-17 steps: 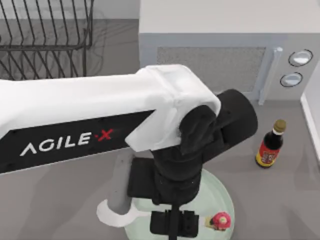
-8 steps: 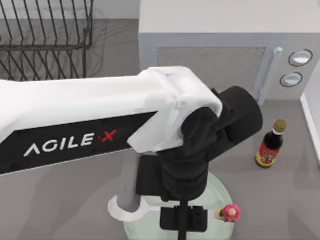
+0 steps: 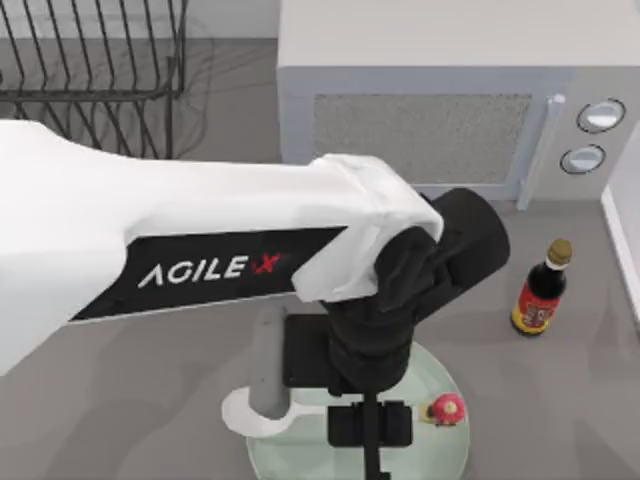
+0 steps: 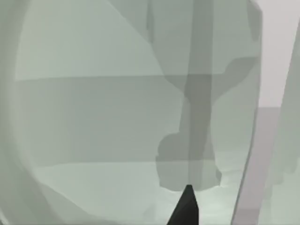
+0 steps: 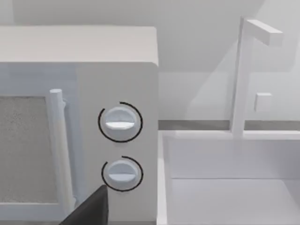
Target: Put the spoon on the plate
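Note:
The spoon (image 3: pixel 250 420) shows as a white oval bowl over the left rim of the plate (image 3: pixel 445 455). Its thin white handle runs right toward my left gripper (image 3: pixel 375 462). That gripper points down over the middle of the pale green plate and is shut on the spoon's handle. A grey arm link covers part of the spoon's bowl. In the left wrist view the plate (image 4: pixel 93 117) lies very close, with one dark fingertip (image 4: pixel 187 206) just above it. My right gripper (image 5: pixel 89 208) is parked near the microwave.
The small pink and yellow end of the spoon's handle is over the plate's right part. A dark sauce bottle (image 3: pixel 540 290) stands right of the plate. Behind are a microwave (image 3: pixel 420 100) and a wire dish rack (image 3: pixel 90 70). A white basin (image 5: pixel 234 187) adjoins the microwave.
My left arm has swung so its white link looms larger. The gripper and spoon have shifted right and slightly toward the back. The handle's pink end has also moved toward the back.

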